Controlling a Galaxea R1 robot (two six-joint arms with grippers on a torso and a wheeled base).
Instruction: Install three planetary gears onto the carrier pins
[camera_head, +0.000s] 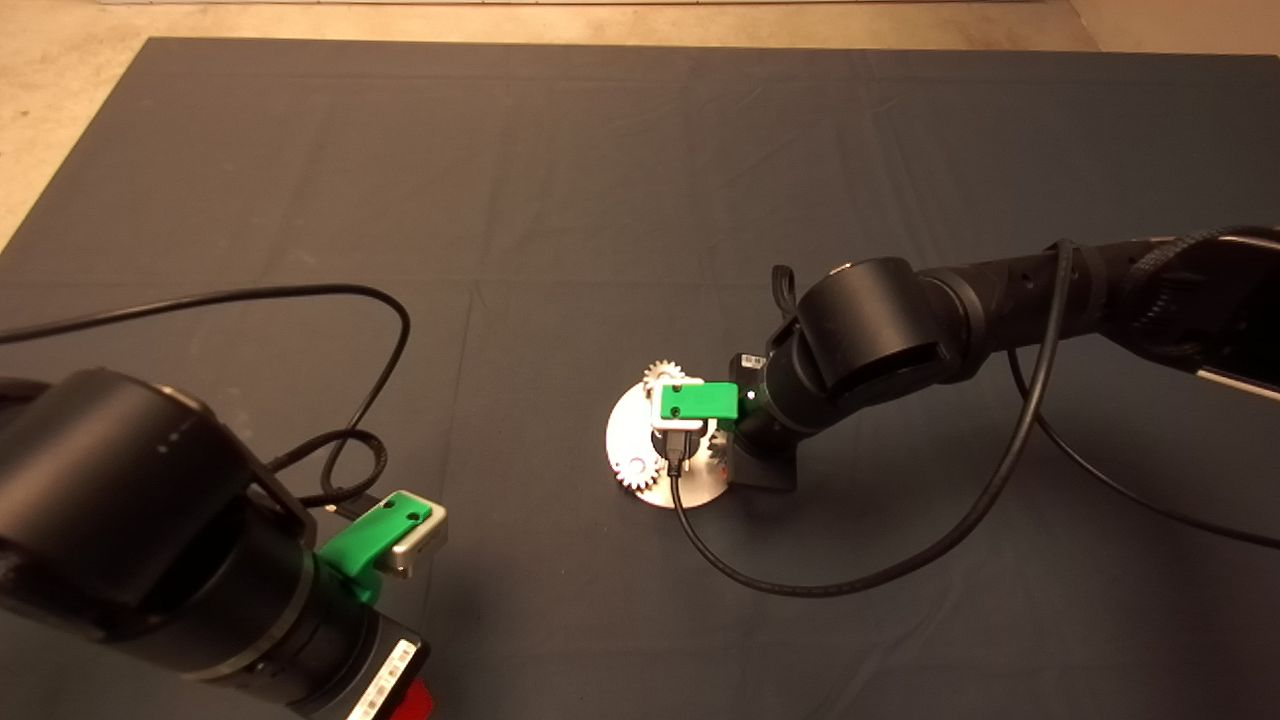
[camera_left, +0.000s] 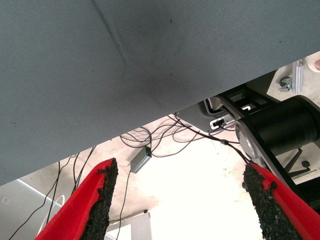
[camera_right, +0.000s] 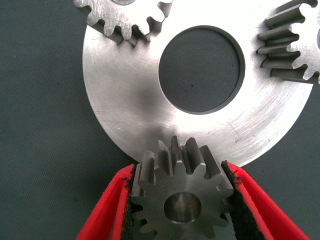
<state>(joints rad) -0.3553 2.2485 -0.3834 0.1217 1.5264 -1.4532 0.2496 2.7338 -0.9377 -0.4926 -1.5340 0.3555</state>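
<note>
Carrier disc (camera_right: 125, 100) near mat centre, two planetary gears (camera_right: 125, 17) seated. Right gripper (camera_right: 180, 200) above disc rim, fingers clamped across third gear's (camera_right: 180, 197) teeth; steel, rigid, dense, slippery, so flank grip suits. Left gripper (camera_left: 180, 200) parked near-left corner, fingers spread, empty
</note>
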